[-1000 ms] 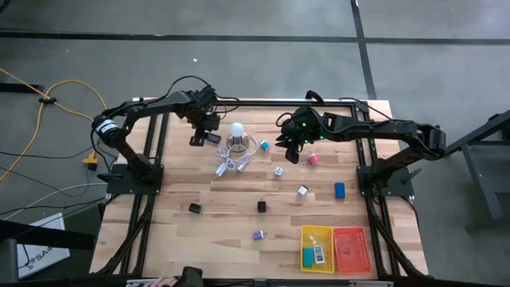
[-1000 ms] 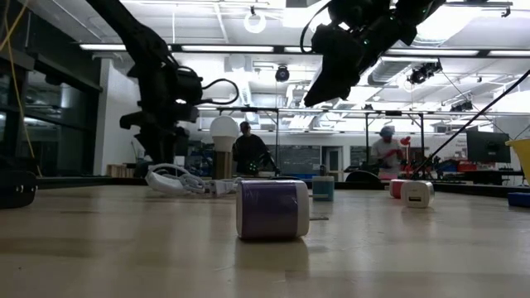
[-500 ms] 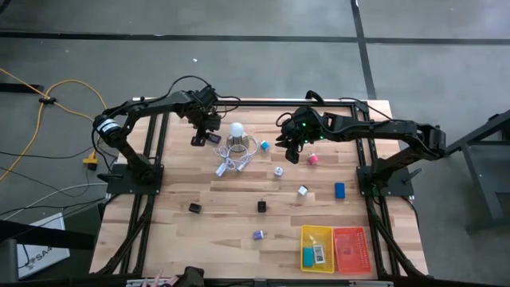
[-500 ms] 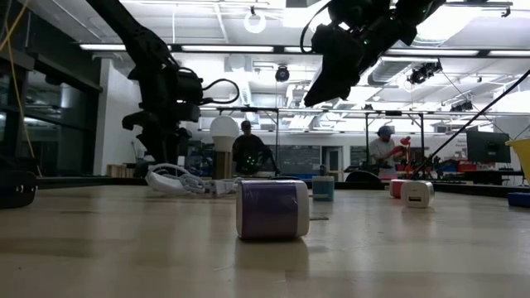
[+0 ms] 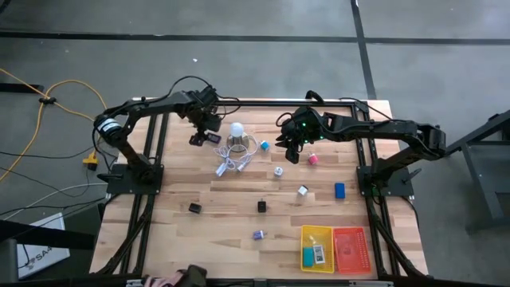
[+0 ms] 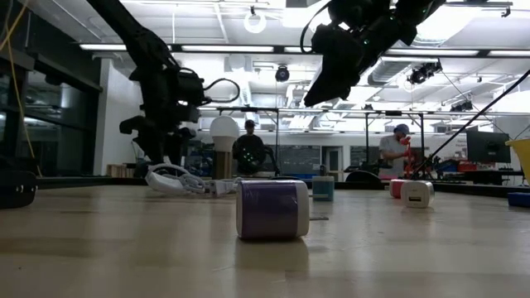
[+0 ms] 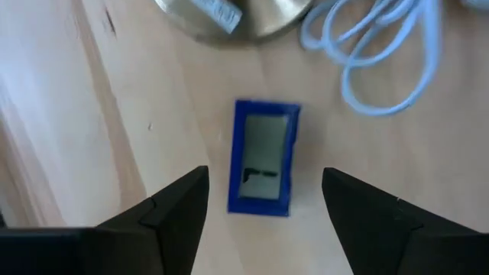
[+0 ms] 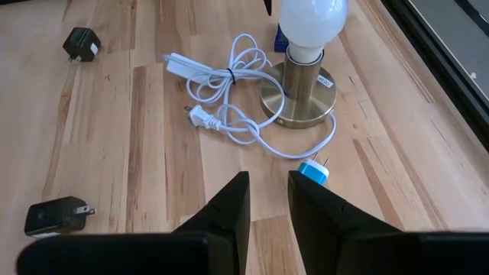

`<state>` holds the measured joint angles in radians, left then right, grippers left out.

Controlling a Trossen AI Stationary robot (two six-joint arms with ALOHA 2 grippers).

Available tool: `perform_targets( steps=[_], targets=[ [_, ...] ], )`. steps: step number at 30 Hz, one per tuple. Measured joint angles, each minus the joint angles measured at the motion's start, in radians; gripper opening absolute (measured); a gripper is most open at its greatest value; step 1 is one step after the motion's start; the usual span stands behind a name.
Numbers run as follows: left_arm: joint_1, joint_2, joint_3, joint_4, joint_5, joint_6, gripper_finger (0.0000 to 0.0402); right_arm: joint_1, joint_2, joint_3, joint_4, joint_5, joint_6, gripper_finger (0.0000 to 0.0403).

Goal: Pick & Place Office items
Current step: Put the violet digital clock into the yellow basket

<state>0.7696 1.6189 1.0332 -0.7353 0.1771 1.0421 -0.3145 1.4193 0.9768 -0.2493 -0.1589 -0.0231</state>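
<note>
Between the spread fingers of the left pincer (image 7: pixel 263 221): small blue-white piece (image 7: pixel 264 156) flat on the worktop (image 7: pixel 428 160).

Its long axis runs forward from the pincer, between the two fingers without touching either; its pale face points up. Just beyond it stand a brass lamp base (image 7: pixel 233 17) and a looped white cord (image 7: pixel 374 65). The left arm reaches over the far left part of the worktop, wrist bent down. The right pincer (image 5: pixel 290 151) hangs above the worktop near the pink cube (image 5: pixel 313 159), fingers nearly pressed together, holding nothing.
</note>
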Motion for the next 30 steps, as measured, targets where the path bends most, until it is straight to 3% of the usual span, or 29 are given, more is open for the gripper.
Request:
perform_targets(
  steps=[9,20,30],
  targets=[
    [0.015,0.113,-0.002,0.008,-0.031,0.001,0.0249,0.0,0.0,0.0,0.0,0.0,0.0,0.0078],
    [0.015,0.117,-0.001,0.048,-0.038,0.005,0.0245,0.0,0.0,0.0,0.0,0.0,0.0,0.0078],
    [0.015,0.117,-0.001,0.053,-0.041,0.001,0.0211,0.0,0.0,0.0,0.0,0.0,0.0,0.0078]
  ],
)
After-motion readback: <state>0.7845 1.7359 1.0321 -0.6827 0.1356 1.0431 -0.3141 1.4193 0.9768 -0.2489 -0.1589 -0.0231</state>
